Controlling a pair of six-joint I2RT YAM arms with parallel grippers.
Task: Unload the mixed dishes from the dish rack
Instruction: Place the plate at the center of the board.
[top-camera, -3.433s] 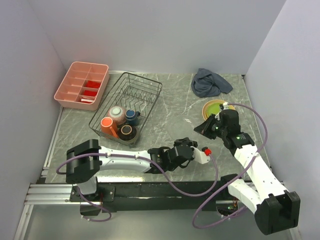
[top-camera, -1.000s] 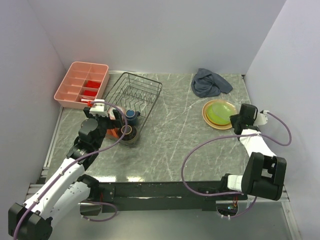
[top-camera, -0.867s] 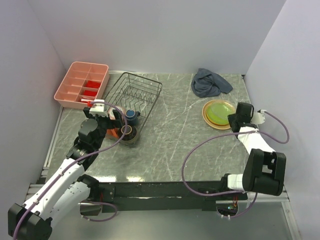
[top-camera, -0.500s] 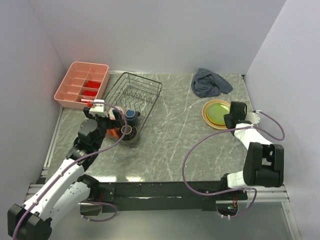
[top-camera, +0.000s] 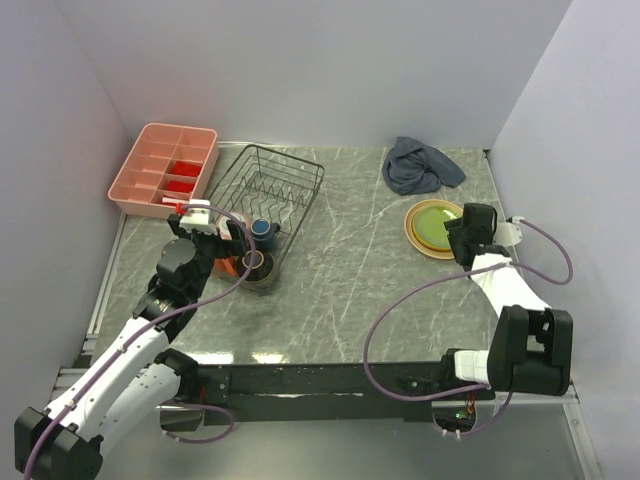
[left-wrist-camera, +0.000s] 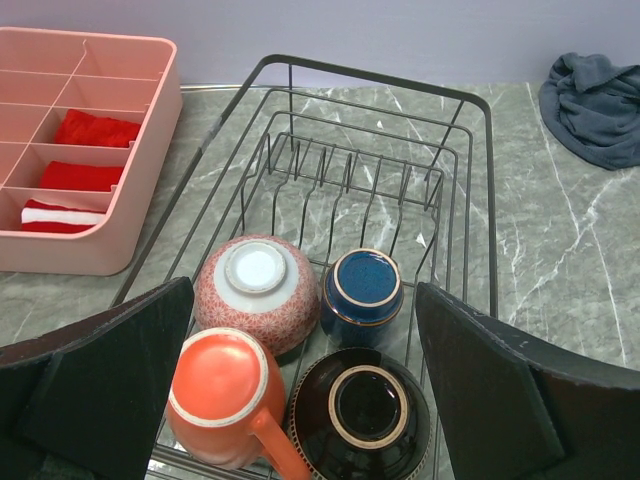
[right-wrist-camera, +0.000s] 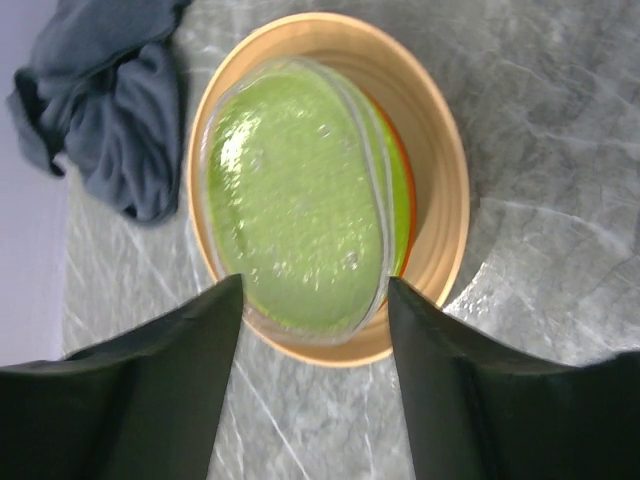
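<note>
The black wire dish rack (top-camera: 283, 150) (left-wrist-camera: 380, 80) holds several upturned dishes: an orange mug (left-wrist-camera: 220, 395), a pinkish patterned bowl (left-wrist-camera: 257, 290), a small dark blue cup (left-wrist-camera: 364, 288) and a dark brown bowl (left-wrist-camera: 365, 410). My left gripper (left-wrist-camera: 304, 285) (top-camera: 215, 245) hovers over them, open wide, touching none. On the table to the right, the lime green plate (right-wrist-camera: 290, 200) (top-camera: 435, 222) lies on the large tan-yellow plate (right-wrist-camera: 440, 200). My right gripper (right-wrist-camera: 315, 285) (top-camera: 462, 235) stands open at their near rim, holding nothing.
A pink compartment tray (top-camera: 165, 170) (left-wrist-camera: 80, 170) with red items sits left of the rack. A crumpled grey-blue cloth (top-camera: 420, 165) (right-wrist-camera: 100, 100) lies just behind the plates. White walls close in on the left, the back and the right.
My right gripper has opened and moved to the green plate, which still rests on the tan plate. The left arm swung over to the rack earlier and has since held still.
</note>
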